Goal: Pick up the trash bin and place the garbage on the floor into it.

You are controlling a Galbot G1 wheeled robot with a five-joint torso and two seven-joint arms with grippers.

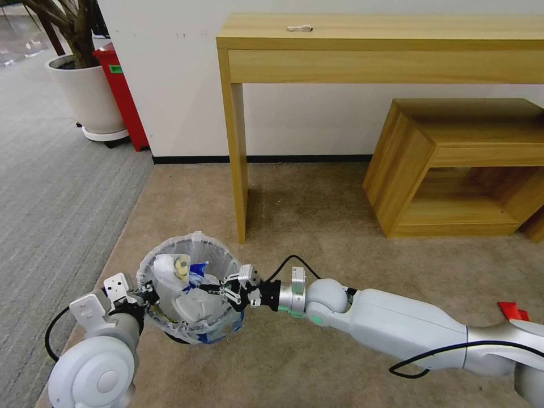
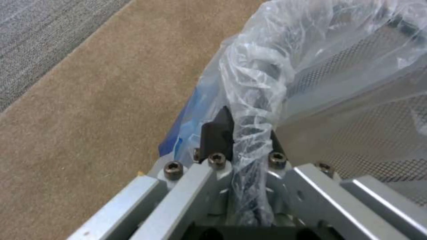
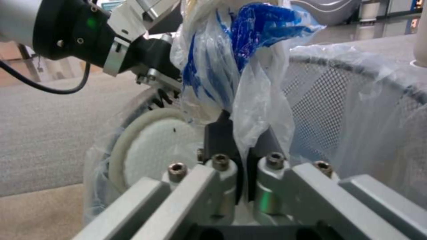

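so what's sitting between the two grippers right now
The trash bin, seen in the head view: left gripper clamps its near-left rim, right gripper holds a plastic bag over it.

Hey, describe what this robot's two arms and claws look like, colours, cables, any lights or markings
Both arms are glossy white-grey shells with rounded joints. The right arm has a silver wrist cuff, a small green light near the wrist joint and a black cable looping along it. The left arm ends in a round white joint cap, also with a black cable. Each claw, left claw and right claw, has silver metal brackets, hex bolts and black fingers.
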